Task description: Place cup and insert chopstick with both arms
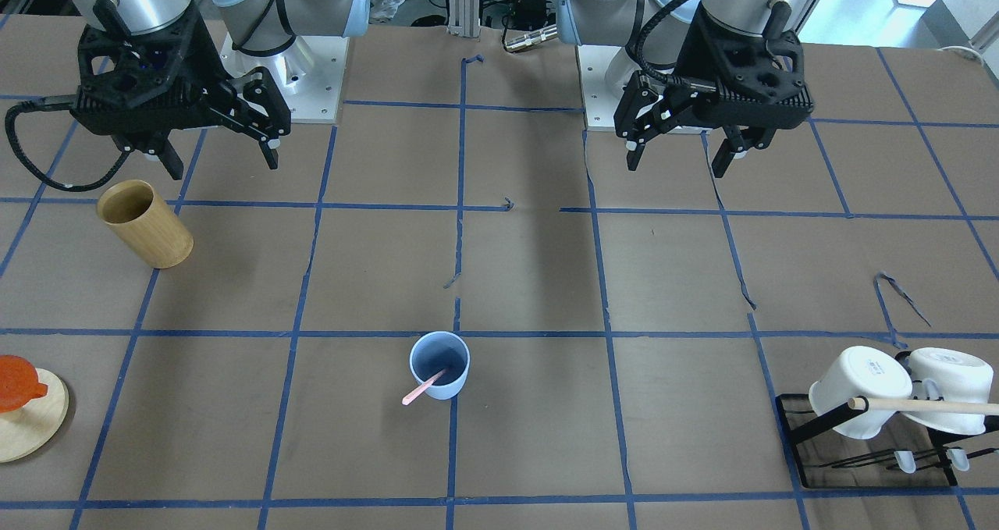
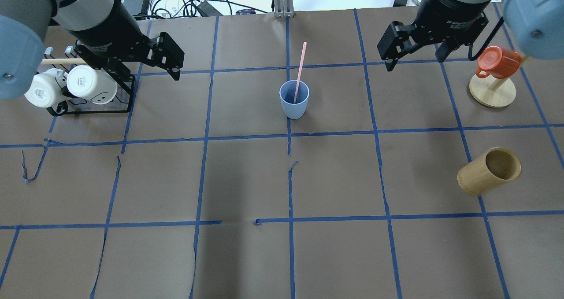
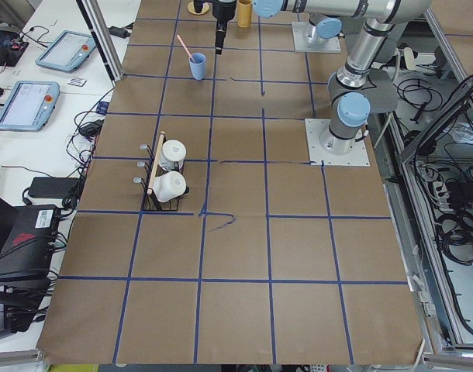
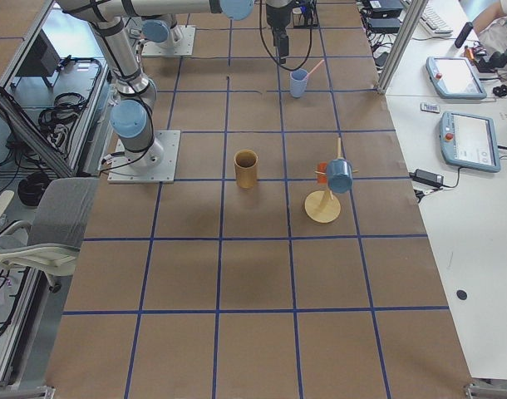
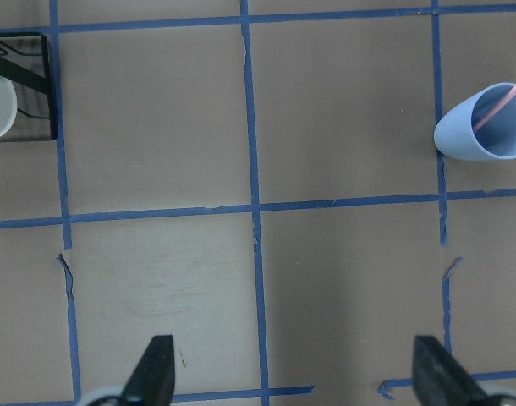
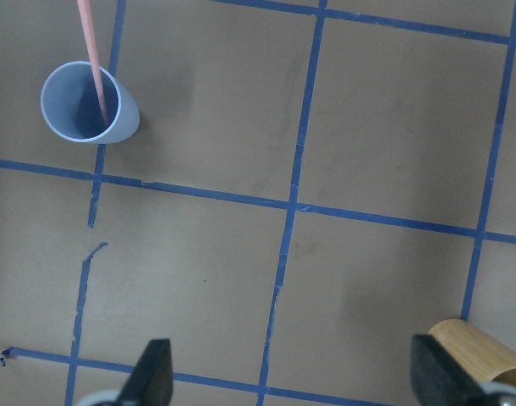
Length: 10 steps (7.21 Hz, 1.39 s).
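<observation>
Smooth tapered blue cup (image 2: pixel 294 110) upright, slim pink chopstick (image 2: pixel 300 68) inside; left and right jaws apart, empty.

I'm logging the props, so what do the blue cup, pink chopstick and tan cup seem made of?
Blue cup: likely plastic, matte, evenly coloured.
Pink chopstick: probably plastic too, smooth uniform pink.
Tan cup: looks like bamboo or wood, warm brown with darker inside, satin finish.

Bamboo cup (image 2: pixel 487 172); orange mug (image 2: pixel 497 61) on wood stand (image 2: pixel 492 94); 2 white mugs (image 2: pixel 91 84) on blk rack (image 2: pixel 90 112)
</observation>
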Available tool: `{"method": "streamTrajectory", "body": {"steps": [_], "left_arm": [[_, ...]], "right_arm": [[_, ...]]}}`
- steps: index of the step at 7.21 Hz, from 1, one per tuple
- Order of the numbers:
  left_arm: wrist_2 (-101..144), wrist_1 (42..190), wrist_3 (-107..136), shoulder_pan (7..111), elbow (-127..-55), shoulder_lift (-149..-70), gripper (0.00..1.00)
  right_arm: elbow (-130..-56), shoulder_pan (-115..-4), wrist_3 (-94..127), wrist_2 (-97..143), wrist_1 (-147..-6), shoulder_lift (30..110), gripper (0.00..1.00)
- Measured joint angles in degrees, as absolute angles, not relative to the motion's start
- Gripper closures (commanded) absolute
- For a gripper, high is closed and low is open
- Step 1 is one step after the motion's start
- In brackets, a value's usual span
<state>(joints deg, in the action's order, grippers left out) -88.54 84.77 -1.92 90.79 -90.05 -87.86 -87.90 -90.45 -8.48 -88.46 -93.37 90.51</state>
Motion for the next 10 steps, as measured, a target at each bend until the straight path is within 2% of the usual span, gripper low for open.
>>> {"method": "streamTrajectory", "body": {"steps": [10], "left_arm": [[-88.66, 84.64, -1.85, 90.97, -90.52, -87.92, 0.0]], "right_arm": [[-87.93, -90.2, -8.33, -88.6, -90.91, 90.85, 0.0]]}}
